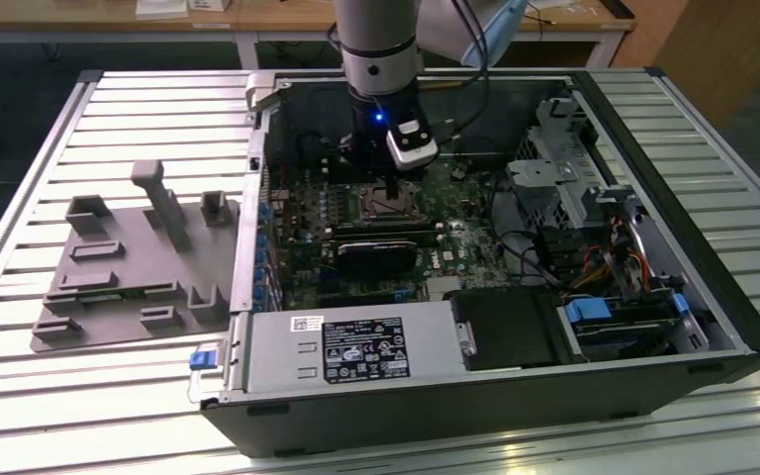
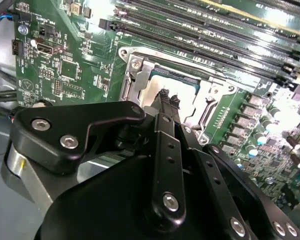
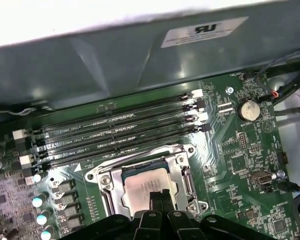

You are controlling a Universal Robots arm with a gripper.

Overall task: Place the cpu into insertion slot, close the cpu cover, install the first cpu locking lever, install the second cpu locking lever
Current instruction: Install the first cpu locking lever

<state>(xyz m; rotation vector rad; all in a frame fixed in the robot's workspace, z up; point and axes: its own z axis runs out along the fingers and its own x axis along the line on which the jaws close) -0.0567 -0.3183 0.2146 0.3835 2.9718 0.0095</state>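
Silver-grey metal marks where your work is: the cpu [image 3: 142, 186] lies flat in the insertion slot [image 3: 182, 172], framed by the silvery cpu cover [image 3: 104, 176], which appears to be down around it, near the middle of the green motherboard [image 3: 240, 160] and beside its long black memory slots [image 3: 120, 131]. Your gripper [image 3: 159, 196] hangs directly over the chip's face, its fingertips [image 2: 166, 97] drawn close together with nothing visibly held between them; treat it as clenched and empty, and whether the tips press on the chip or hover just above it cannot be told. In the exterior view the arm [image 1: 377, 49] drops straight down into the open computer case [image 1: 697, 287], which lies on its side on the slatted table [image 1: 37, 396]. Judging from that, placement looks done and you are at the cover-and-lever stage. Keep the approach vertical, push only on metal frame or lever, never on bare board, and check that the chip sits level at all four corners before loading anything. Neither locking lever can be made out clearly, so confirm their positions first.
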